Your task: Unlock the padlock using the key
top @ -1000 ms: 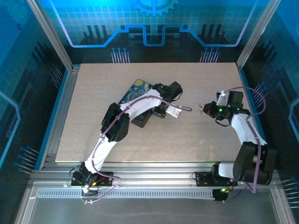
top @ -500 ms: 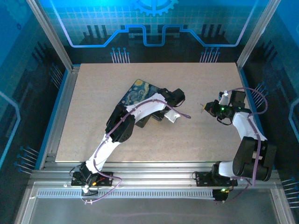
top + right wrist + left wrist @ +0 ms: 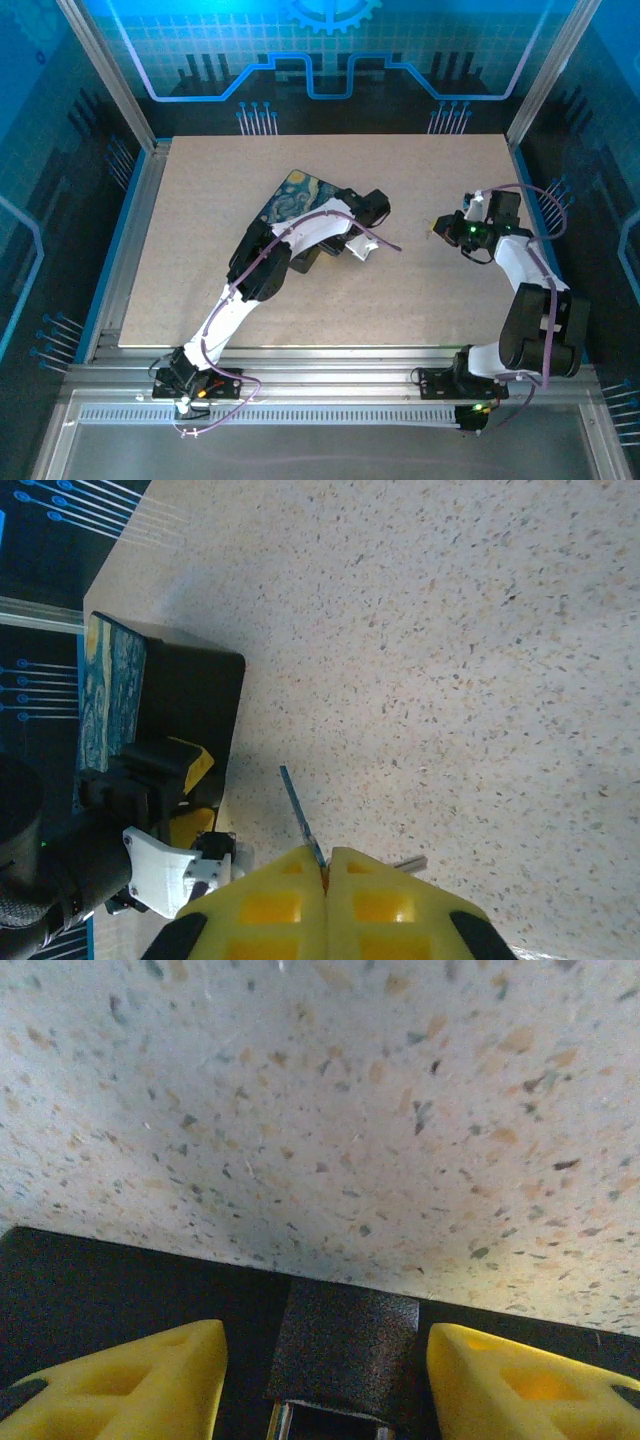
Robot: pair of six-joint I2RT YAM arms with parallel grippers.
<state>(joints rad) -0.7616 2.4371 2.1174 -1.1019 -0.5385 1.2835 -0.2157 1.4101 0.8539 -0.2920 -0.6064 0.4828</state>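
**A:** Nearest first. What is the left arm up to?

**B:** The left gripper [image 3: 325, 1338] stands half spread. Its yellow fingers [image 3: 140, 1385] sit either side of the padlock [image 3: 345, 1345], with a gap showing on each side, so it grips nothing. The padlock hangs against the black side of the painted box [image 3: 292, 195]. The box lies slantwise near the middle of the table [image 3: 190, 260], a little toward the left edge.

**A:** Anything different from a second ago?

**B:** The left arm has leaned further in over the box. Its wrist turned and drifted a touch toward the left edge. I judge it is lining up to steady the lock.

**A:** And the other side?

**B:** The right gripper [image 3: 327, 865] is pinched tight on the key [image 3: 297, 805], with the blade poking out past the fingertips toward the box. It has crept slightly toward the far edge and remains well apart from the box.

**A:** So where does that leave the job?

**B:** Early, I'd say. The lock isn't braced yet and the key is nowhere near it. I cannot tell where the keyhole faces.
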